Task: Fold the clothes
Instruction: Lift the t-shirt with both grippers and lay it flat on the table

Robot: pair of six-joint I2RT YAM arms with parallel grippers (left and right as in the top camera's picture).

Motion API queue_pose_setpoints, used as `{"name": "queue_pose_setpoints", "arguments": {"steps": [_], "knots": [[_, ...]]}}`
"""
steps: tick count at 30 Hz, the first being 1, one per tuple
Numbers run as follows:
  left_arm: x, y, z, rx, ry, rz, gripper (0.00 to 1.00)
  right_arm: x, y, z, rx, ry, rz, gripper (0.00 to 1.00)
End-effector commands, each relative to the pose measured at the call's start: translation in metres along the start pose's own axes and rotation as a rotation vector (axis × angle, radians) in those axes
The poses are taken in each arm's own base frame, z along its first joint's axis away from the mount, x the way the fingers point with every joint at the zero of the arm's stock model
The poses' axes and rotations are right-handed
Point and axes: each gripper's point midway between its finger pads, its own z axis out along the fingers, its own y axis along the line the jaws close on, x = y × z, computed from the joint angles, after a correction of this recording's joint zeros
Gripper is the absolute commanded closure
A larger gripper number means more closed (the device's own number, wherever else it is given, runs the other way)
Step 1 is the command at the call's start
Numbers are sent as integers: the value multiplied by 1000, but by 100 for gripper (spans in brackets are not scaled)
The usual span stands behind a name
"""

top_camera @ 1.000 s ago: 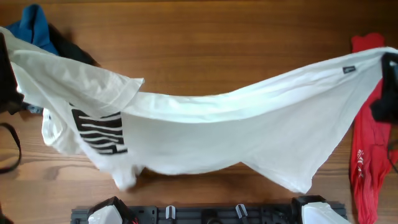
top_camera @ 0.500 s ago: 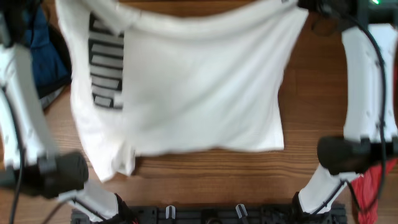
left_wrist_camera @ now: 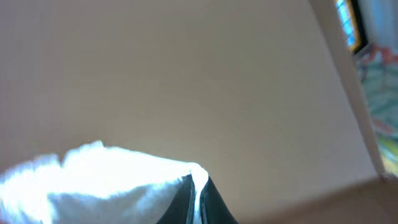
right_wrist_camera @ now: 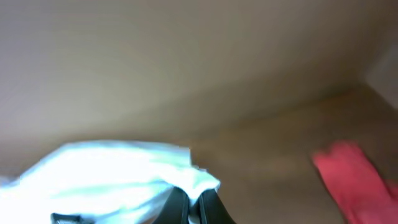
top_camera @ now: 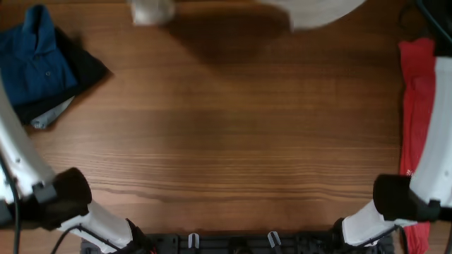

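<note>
Table [top_camera: 226, 141] lying mostly bare. White T-shirt [top_camera: 321, 10] showing only as blurred patches at the far edge, apparently hanging lifted off the wood. Long axis probably running left to right between the arms; which way the collar is pointing, cannot tell. Fabric looking light, soft and floppy, so best gripped at corners or hem, spread wide. Blue polo [top_camera: 35, 49] sitting far left, red shirt [top_camera: 417, 106] far right. Left fingers [left_wrist_camera: 180, 202] and right fingers [right_wrist_camera: 176, 208] each pinching white cloth.
</note>
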Motion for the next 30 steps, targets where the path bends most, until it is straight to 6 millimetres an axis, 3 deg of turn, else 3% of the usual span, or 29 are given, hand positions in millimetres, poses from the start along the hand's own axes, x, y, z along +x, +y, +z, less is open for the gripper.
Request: {"name": "queue_pose_setpoints", "arguments": {"steps": [1,4,8,11,14,19,23,26,30], "knots": [[71,13,-8,-37,270,27,96,44,-18,9,73,182,-12,96],[136,68,-25,-298,485,4,96,84,-28,18,111,341,-50,96],[201,131,-54,-620,739,-8,96,144,-44,31,160,584,-99,96],[230,148,-62,-665,834,-59,96,184,-54,38,187,729,-120,96],[261,173,-86,-769,956,-113,96,229,-55,38,160,887,-98,96],[309,191,-117,-839,1117,-256,96,286,-52,30,101,1086,-57,96],[336,196,-140,-886,1222,-334,96,312,-58,20,129,1152,-16,96],[350,199,-156,-939,1268,-377,96,328,-62,10,144,1159,9,96],[354,209,-187,-1128,1259,-410,96,351,-73,-8,180,1138,82,96]]}}
